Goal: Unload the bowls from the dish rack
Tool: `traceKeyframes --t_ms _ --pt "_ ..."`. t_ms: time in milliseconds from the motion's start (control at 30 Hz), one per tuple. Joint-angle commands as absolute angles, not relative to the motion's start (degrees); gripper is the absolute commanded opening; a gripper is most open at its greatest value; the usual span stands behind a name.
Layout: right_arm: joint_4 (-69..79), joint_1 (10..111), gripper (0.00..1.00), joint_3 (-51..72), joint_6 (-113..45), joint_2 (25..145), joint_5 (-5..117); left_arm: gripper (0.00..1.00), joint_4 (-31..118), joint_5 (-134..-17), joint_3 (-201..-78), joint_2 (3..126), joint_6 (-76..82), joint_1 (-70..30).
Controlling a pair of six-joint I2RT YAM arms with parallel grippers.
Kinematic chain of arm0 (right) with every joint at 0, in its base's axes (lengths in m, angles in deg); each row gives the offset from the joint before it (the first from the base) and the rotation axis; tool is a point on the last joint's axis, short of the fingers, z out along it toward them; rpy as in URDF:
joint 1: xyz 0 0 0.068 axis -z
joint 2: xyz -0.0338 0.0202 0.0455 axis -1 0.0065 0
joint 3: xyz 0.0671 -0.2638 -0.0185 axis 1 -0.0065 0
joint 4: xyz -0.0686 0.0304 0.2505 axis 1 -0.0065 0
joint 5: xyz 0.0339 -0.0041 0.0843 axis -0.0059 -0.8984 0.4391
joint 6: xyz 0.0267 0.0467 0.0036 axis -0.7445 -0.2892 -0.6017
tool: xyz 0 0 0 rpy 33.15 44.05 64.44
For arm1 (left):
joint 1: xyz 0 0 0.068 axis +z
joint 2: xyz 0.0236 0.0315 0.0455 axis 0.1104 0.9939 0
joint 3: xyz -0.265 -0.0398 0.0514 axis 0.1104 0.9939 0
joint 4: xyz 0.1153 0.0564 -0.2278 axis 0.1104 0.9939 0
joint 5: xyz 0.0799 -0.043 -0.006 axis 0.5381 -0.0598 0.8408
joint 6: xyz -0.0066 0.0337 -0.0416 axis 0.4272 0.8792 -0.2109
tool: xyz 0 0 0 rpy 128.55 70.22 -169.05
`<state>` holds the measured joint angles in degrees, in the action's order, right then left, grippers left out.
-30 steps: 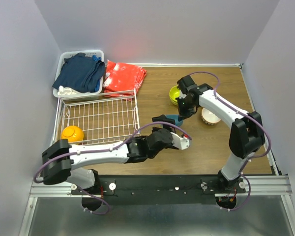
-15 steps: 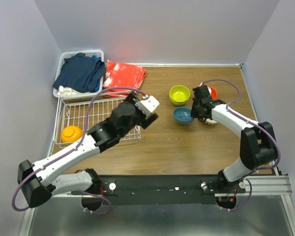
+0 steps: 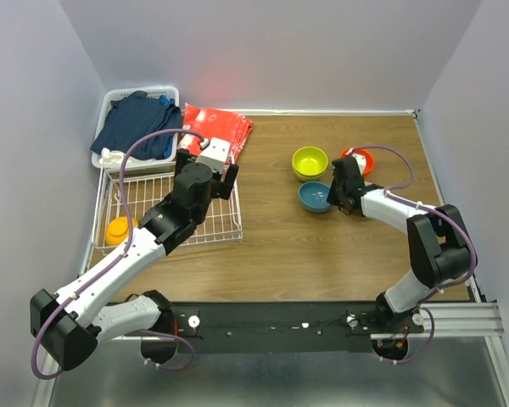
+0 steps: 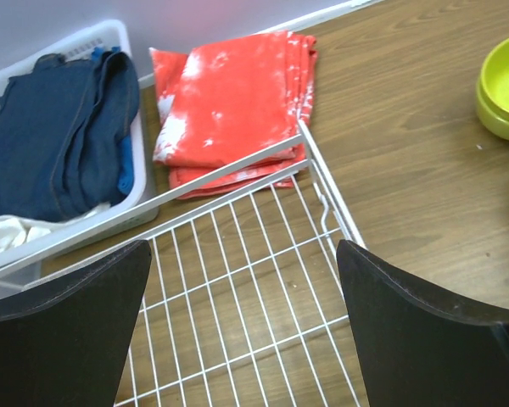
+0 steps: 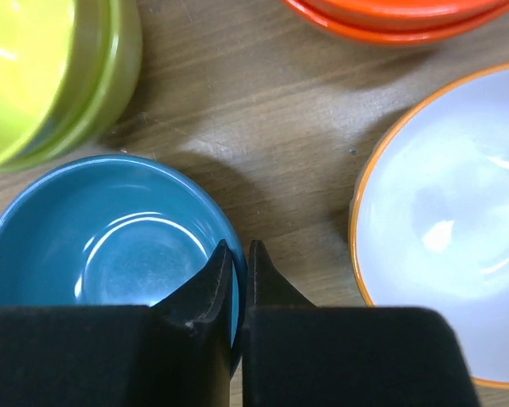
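The white wire dish rack point(image 3: 174, 212) point(image 4: 237, 297) holds one yellow-orange bowl point(image 3: 119, 229) at its near left. My left gripper point(image 3: 205, 170) point(image 4: 242, 250) hovers open over the rack's far right corner, nothing between its fingers. On the table stand stacked lime green bowls point(image 3: 310, 161) point(image 4: 505, 85) point(image 5: 42, 76), a red-orange bowl point(image 3: 362, 158) point(image 5: 390, 17) and a white bowl with an orange rim point(image 5: 445, 229). The blue bowl point(image 3: 312, 197) point(image 5: 110, 246) rests among them. My right gripper point(image 3: 333, 193) point(image 5: 240, 250) is shut on its rim, one finger inside and one outside.
A white plastic basket of dark blue clothes point(image 3: 136, 127) point(image 4: 51, 144) stands behind the rack. A folded red cloth point(image 3: 214, 129) point(image 4: 229, 102) lies beside it at the rack's far right corner. Grey walls close in the left, right and back.
My left arm has swung from the middle of the table leftward to the rack's far right corner. The right arm has shifted right and lower, its gripper staying at the blue bowl.
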<state>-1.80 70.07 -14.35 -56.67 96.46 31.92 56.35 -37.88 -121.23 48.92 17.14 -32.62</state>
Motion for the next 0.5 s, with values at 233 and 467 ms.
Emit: traceKeyframes --t_ms 233,467 --pt "2.4 69.9 0.45 -17.8 -57.0 92.8 31.7 0.99 53.9 -30.0 -119.0 46.4 16.3 -31.5" --pt "1.1 69.9 0.50 -17.6 -54.9 85.2 35.4 0.99 54.1 -29.1 -119.0 47.1 16.5 -30.6"
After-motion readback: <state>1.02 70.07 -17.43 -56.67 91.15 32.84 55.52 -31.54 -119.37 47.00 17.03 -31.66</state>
